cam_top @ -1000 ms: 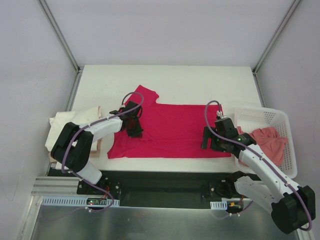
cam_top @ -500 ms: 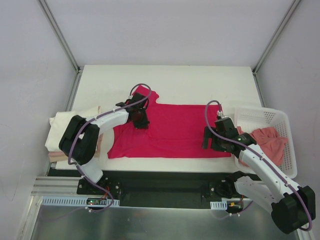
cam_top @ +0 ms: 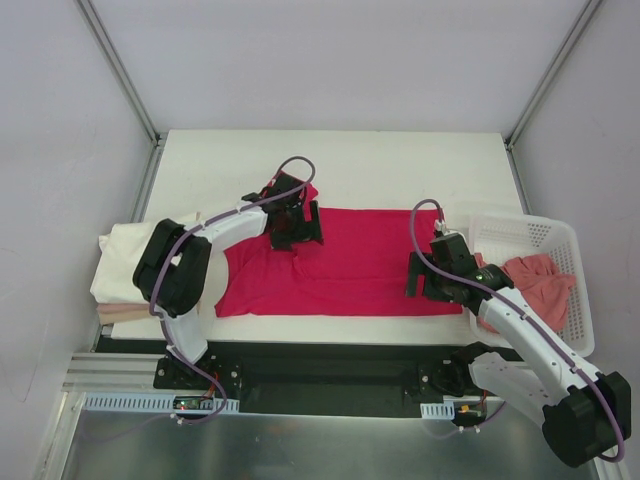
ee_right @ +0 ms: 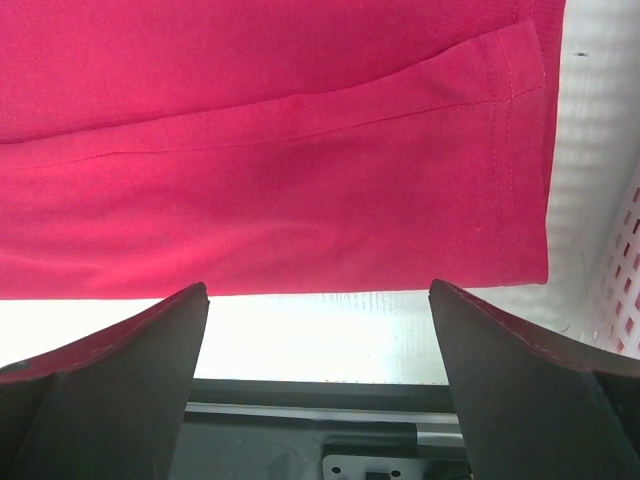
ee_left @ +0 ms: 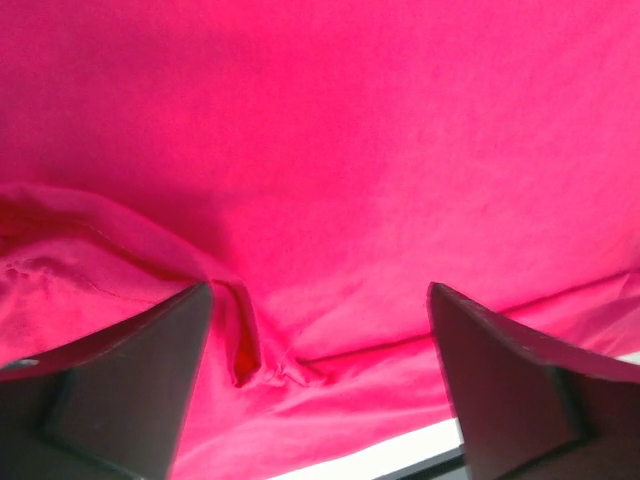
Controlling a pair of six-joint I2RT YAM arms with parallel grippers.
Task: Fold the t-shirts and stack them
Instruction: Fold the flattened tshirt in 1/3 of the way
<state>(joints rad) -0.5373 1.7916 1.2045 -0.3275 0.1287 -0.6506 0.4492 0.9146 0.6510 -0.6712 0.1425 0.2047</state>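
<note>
The crimson-pink t-shirt (cam_top: 360, 260) lies spread flat across the middle of the table. My left gripper (cam_top: 303, 232) hovers over its upper left part, jaws wide open with nothing between them. In the left wrist view my gripper (ee_left: 320, 335) stands just above a small pucker in the cloth (ee_left: 245, 345). My right gripper (cam_top: 415, 278) is open at the shirt's lower right corner. In the right wrist view it (ee_right: 320, 330) spans bare table beside the hem (ee_right: 300, 150). A cream-white t-shirt (cam_top: 125, 250) lies at the left edge. A salmon-pink t-shirt (cam_top: 535, 280) sits in the basket.
The white mesh basket (cam_top: 520, 222) stands at the right edge of the table, close to my right arm. The far strip of the white table (cam_top: 400, 160) is bare. Metal frame posts rise at both back corners.
My left gripper moved up and to the right over the crimson shirt, drawing the left sleeve inward, then opened and let the cloth go. The right arm has not moved.
</note>
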